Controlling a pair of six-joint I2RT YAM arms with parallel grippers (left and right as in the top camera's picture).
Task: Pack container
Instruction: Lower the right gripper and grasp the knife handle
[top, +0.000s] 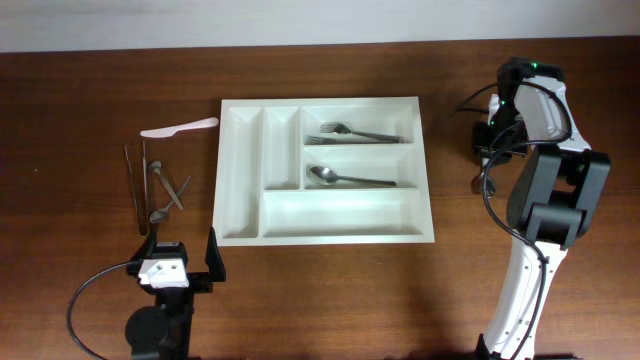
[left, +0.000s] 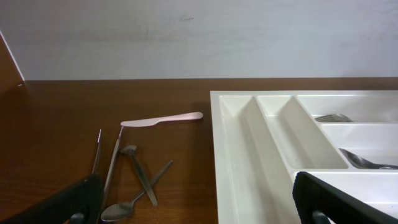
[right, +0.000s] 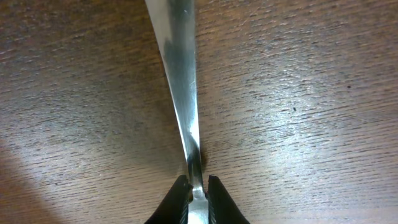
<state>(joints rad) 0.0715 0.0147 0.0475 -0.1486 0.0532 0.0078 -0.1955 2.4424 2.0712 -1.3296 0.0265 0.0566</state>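
Observation:
The white cutlery tray (top: 240, 180) lies mid-table and also shows in the left wrist view (left: 249, 162). A fork (top: 350, 132) lies in its top long compartment and a spoon (top: 345, 178) in the middle one. My right gripper (right: 198, 186) is shut on a flat shiny metal utensil (right: 180, 74) that lies against the wood, right of the tray in the overhead view (top: 487, 150). I cannot tell which kind of utensil it is. My left gripper (top: 185, 262) is open and empty near the front edge, left of the tray's front corner.
Loose cutlery lies left of the tray: a white plastic knife (top: 180, 127), thin metal rods (top: 130, 185) and small spoons (top: 165, 190). They also show in the left wrist view, with the knife (left: 161, 119) behind the spoons (left: 134, 186). The right arm's cable (top: 485, 190) hangs nearby.

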